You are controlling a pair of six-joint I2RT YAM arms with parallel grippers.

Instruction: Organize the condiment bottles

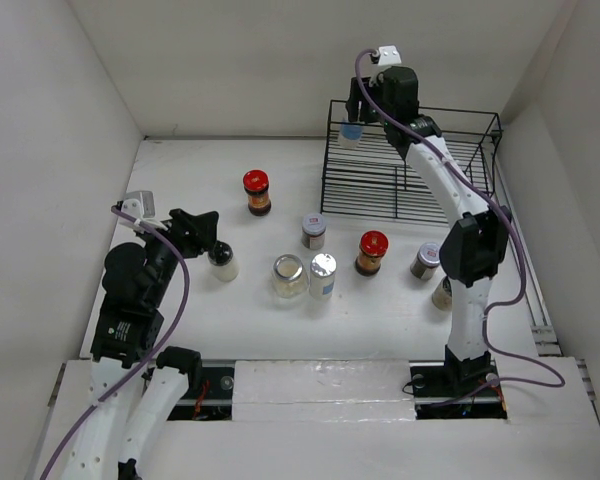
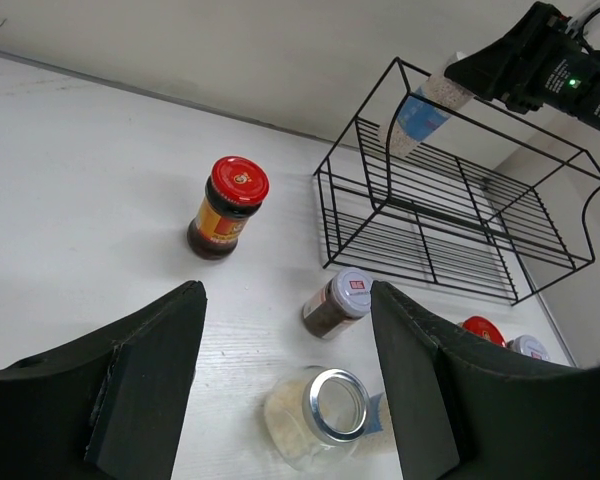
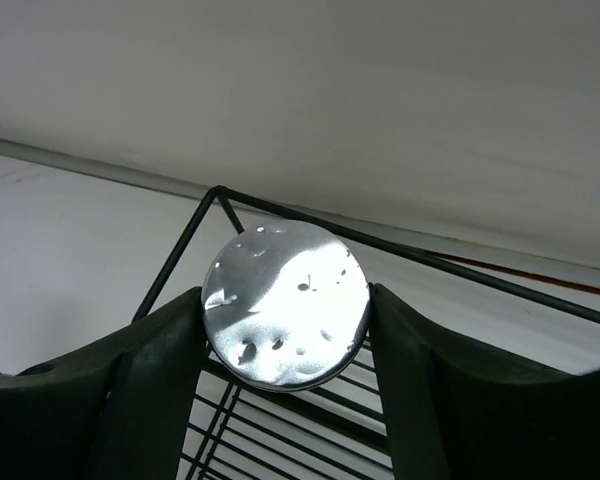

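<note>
My right gripper is around a blue-labelled clear bottle with a silver lid, held over the black wire rack's upper left corner; the left wrist view shows the bottle tilted. My left gripper is open and empty, beside a black-capped white bottle. On the table stand two red-capped dark jars, a white-lidded spice jar, a silver-lidded glass jar and a blue-labelled bottle. Two spice jars stand by the right arm.
The rack has two wire shelves and stands at the back right against the wall. White walls close in the table on the left, back and right. The right arm stretches over the rack's front right.
</note>
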